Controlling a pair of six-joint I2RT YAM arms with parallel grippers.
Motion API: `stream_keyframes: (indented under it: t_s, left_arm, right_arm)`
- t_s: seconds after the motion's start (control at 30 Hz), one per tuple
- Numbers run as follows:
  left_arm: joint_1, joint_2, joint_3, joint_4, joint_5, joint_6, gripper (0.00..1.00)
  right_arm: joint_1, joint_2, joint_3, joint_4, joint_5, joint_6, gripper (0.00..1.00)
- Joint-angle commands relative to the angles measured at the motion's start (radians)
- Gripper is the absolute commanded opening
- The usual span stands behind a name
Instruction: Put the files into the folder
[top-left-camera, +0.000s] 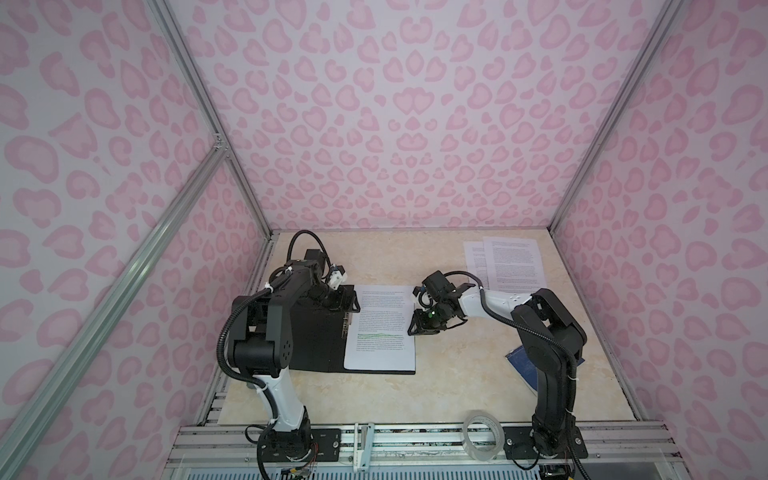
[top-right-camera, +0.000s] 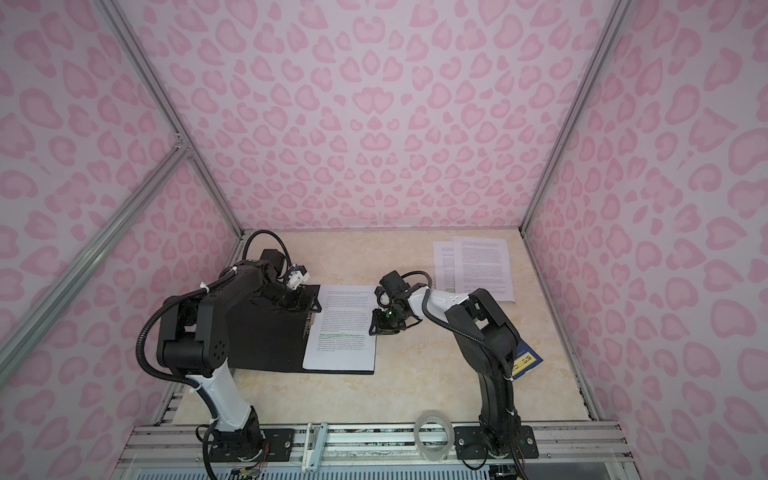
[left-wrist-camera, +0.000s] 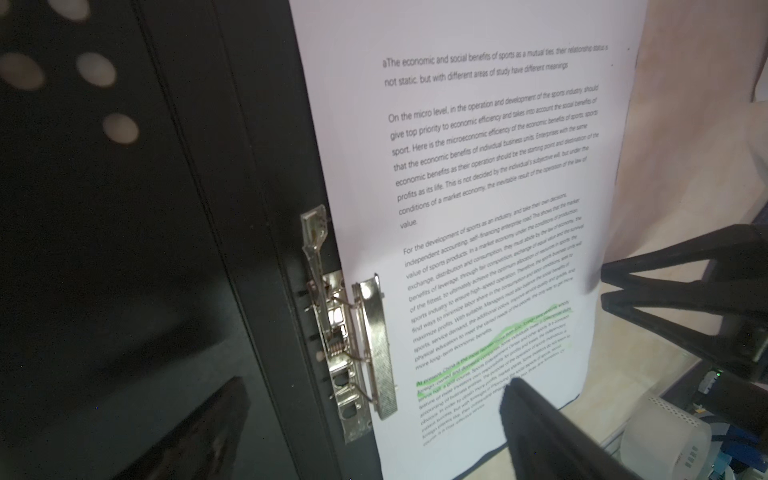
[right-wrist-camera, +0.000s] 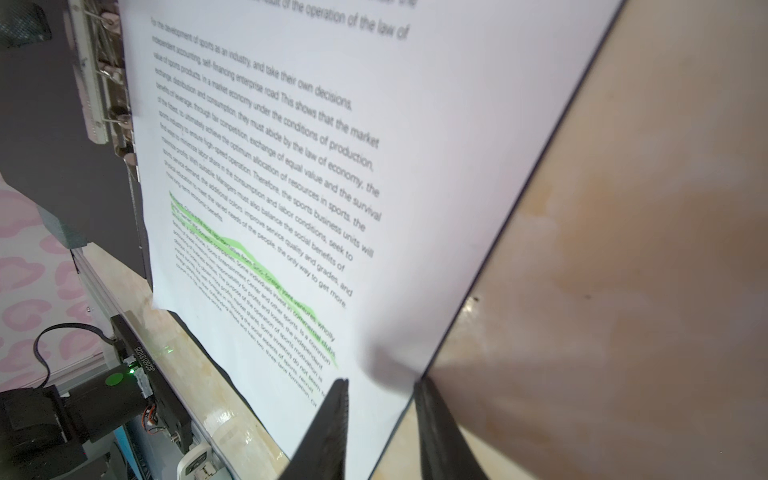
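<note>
On the marbled beige surface (top-left-camera: 457, 374), the folder (top-left-camera: 316, 340) (top-right-camera: 266, 340) lies spread open with its black inside facing up. One of the files, a printed sheet (top-left-camera: 380, 328) (top-right-camera: 340, 328) with green highlighted lines, rests flat on its right-hand panel and nearly covers it, leaving a thin black border along the near and right edges. The metal spine clip (left-wrist-camera: 353, 340) sits along the fold. In the left wrist view its clamp bar overlaps the sheet's spine-side edge, though I can't tell whether it presses down. The left panel is bare black, with the left arm reaching over it. The left tool (top-left-camera: 343, 300) (left-wrist-camera: 374, 384) hangs above the far end of the spine, its jaws spread wide and gripping nothing. The right tool (top-left-camera: 413, 328) (right-wrist-camera: 381, 382) sits low at the sheet's right edge. Its two fingers are only narrowly parted, one over the paper and one over the surface just beside the folder's edge, and nothing is clamped between them. The other two sheets (top-left-camera: 511, 262) (top-right-camera: 478, 266) lie outside the folder, overlapping each other at the far right of the surface, well apart from it. A dark blue booklet (top-right-camera: 525, 359) with a yellow label lies behind the right arm, and a roll of clear tape (top-left-camera: 482, 434) stands on the front rail.
</note>
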Motion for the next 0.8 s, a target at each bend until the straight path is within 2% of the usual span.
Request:
stream_keyframes:
  t_s: [0.0, 0.17, 0.37, 0.6, 0.77]
  left_arm:
    - [0.0, 0.01, 0.002, -0.005, 0.007, 0.006, 0.98]
    - [0.0, 0.007, 0.008, -0.008, 0.012, 0.004, 0.98]
    - [0.0, -0.061, 0.025, -0.024, -0.027, 0.031, 0.98]
    - [0.0, -0.198, -0.018, -0.022, -0.121, 0.083, 0.98]
    - [0.0, -0.227, -0.08, -0.01, -0.12, 0.087, 0.98]
  right_arm:
    - [0.01, 0.0, 0.002, -0.055, 0.063, -0.017, 0.32]
    - [0.013, -0.015, 0.039, -0.101, 0.098, -0.046, 0.32]
    - [0.002, 0.008, 0.217, -0.175, 0.131, -0.126, 0.32]
    - [-0.068, 0.203, 0.569, -0.238, 0.116, -0.22, 0.32]
    - [-0.109, 0.374, 0.819, -0.263, 0.067, -0.253, 0.32]
